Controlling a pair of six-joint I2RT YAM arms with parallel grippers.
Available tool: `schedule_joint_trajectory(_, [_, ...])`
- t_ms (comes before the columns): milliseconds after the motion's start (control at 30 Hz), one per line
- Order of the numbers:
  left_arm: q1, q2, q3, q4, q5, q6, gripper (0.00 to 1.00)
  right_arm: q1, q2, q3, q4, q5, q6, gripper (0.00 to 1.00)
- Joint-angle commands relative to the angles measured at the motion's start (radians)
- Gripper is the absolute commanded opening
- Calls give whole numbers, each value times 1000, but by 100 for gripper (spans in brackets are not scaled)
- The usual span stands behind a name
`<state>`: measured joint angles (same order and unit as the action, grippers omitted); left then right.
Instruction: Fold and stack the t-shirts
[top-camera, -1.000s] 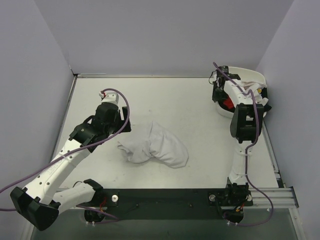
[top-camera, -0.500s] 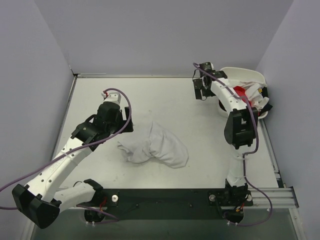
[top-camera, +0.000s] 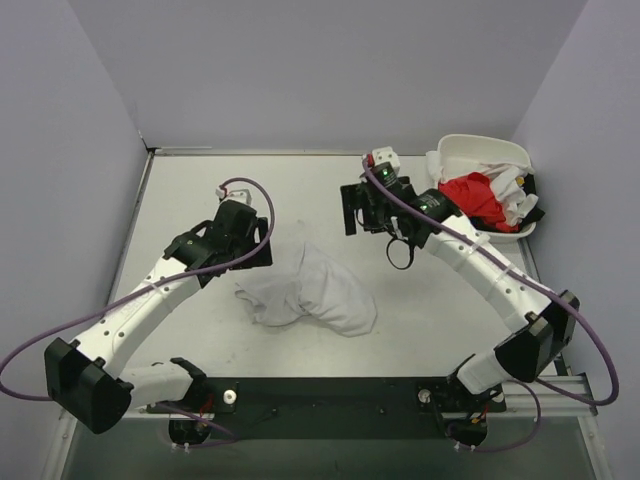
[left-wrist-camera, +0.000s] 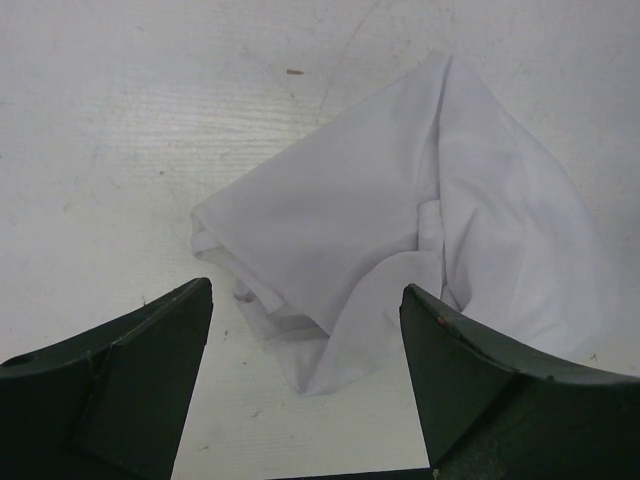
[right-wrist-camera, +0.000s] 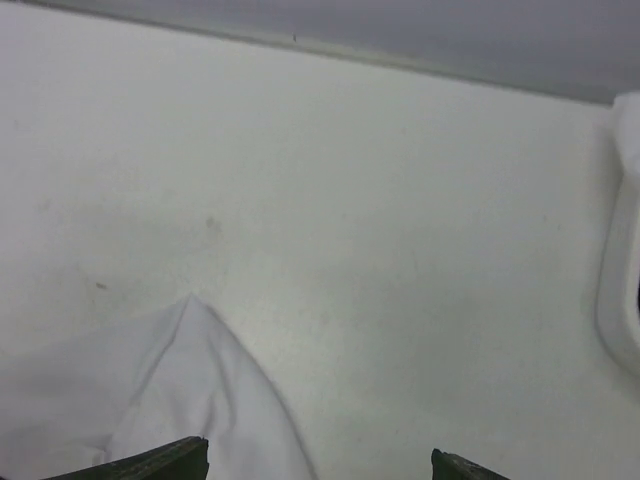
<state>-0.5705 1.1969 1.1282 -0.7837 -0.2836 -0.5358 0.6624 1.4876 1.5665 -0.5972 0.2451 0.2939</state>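
A white t-shirt lies crumpled in a loose heap near the middle of the surface, partly folded over itself, with one pointed flap reaching toward the far side. In the left wrist view the same shirt shows deep creases and a bunched, rolled edge on the side nearest the camera.

A bright red t-shirt sits bundled in the white tub at the far right corner, with more white cloth packed beside it.

The left fingers are spread wide and hold nothing. They hover just at the shirt's left edge, its bunched side framed between them.

The right fingers are also spread wide and empty. They hang above the bare surface between the heap and the tub, and only the shirt's pointed flap shows in the right wrist view.
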Motion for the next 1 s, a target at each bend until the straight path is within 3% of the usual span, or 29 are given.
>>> schedule_joint_trajectory(0, [1,24,-68,-8,-32,-113,85,26,59,-178,45,-89,149,90])
schedule_joint_trajectory(200, [32,73,-157,66,15,-203,77,120,48,-273,82,-61,179,88])
schedule_joint_trajectory(500, [81,185,-281,176,20,-271,64,143,-104,-384,82,-47,168,88])
schedule_joint_trajectory(600, [90,240,-288,205,1,-279,58,152,-142,-408,82,-41,168,88])
schedule_joint_trajectory(900, [120,346,-283,248,-40,-314,54,163,-199,-457,80,-36,171,88])
schedule_joint_trajectory(967, [124,362,-285,254,-57,-328,48,166,-204,-464,82,-36,172,88])
